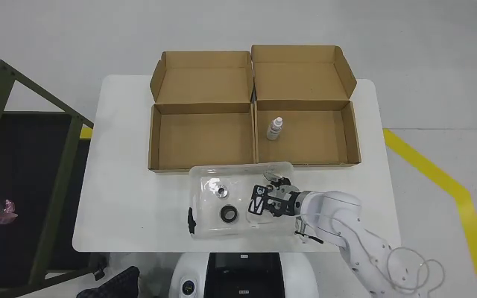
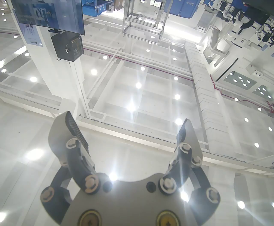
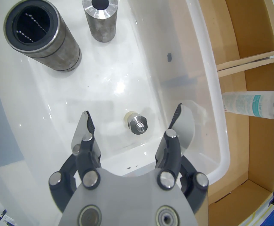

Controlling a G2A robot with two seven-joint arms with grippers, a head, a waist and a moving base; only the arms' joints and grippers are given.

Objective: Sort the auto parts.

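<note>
A clear plastic bin (image 1: 201, 179) (image 3: 214, 89) sits at the table's near edge. In it stand a large black-ringed steel cylinder (image 3: 42, 36) (image 1: 228, 214) and a smaller steel sleeve (image 3: 102, 19) (image 1: 221, 189). A small metal fitting with a pale cap (image 3: 136, 124) lies on the bin floor. My right gripper (image 3: 133, 119) (image 1: 267, 195) hangs open inside the bin, its fingers on either side of the fitting and above it. My left gripper (image 2: 128, 128) is open, holds nothing and points up at the ceiling.
Two open cardboard boxes stand behind the bin: the left one (image 1: 201, 138) holds nothing, the right one (image 1: 307, 134) (image 3: 256, 149) holds a small white bottle (image 1: 275, 128) (image 3: 248, 103). The white table (image 1: 119, 179) has free room at its left.
</note>
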